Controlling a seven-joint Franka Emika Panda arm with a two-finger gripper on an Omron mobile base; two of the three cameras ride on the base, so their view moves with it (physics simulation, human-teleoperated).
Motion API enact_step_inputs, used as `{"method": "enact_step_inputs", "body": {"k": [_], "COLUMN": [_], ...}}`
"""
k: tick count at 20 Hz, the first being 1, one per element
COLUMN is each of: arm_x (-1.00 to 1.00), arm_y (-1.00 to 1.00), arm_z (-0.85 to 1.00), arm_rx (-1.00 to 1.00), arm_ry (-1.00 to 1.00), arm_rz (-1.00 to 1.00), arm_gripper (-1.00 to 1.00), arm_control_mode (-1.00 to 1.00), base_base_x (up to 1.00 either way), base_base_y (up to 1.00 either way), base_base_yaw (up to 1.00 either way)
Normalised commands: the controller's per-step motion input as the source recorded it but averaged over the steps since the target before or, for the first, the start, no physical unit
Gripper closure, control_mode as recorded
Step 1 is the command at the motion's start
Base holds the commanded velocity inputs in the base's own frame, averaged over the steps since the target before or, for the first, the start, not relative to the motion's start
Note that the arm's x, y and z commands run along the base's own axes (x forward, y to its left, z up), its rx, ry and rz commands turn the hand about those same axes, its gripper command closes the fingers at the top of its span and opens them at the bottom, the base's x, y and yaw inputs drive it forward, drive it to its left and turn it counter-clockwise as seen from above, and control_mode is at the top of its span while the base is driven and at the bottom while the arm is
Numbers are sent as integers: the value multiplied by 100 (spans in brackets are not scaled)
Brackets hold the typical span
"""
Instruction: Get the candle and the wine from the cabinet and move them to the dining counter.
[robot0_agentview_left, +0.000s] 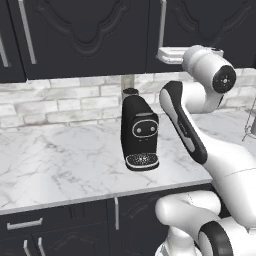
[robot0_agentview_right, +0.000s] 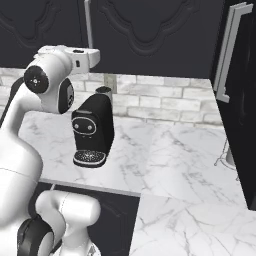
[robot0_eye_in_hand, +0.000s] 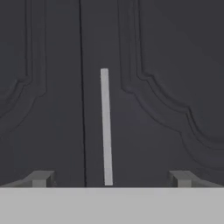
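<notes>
Coffee machine (robot0_agentview_left: 139, 134) stood on worktop (robot0_agentview_left: 55, 160), before brick wall (robot0_agentview_left: 70, 100). Cabinet (robot0_agentview_left: 85, 35) hung above, at 12 o'clock from machine. Handle (robot0_eye_in_hand: 106, 127) ran upright just right of door seam, between open fingertips (robot0_eye_in_hand: 41, 178), at 12 o'clock from gripper (robot0_eye_in_hand: 111, 179).

Left and right base views look forward and down from behind the arm, sharing the coffee machine (robot0_agentview_left: 140, 134) at mid-frame on the marble worktop (robot0_agentview_left: 55, 160). Hand view faces the closed cabinet (robot0_eye_in_hand: 166, 65) doors closely, the silver handle (robot0_eye_in_hand: 106, 127) at centre.
</notes>
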Motion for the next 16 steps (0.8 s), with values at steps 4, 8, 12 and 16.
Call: {"method": "enact_step_inputs", "body": {"k": [4,8,12,16], "arm_x": [38,31,31,29], "arm_y": [0,2,0,0], "arm_z": [-5,-1,-8,-9], "arm_rx": [0,0,0,0], "arm_ry": [3,0,0,0], "arm_rz": [2,8,6,5], "arm_gripper": [-100,-100,-100,-100], "arm_control_mode": [-100,-100,-100,-100], "base_base_x": [0,0,0,0], "base_base_y": [0,0,0,0], "base_base_yaw": [0,0,0,0]}}
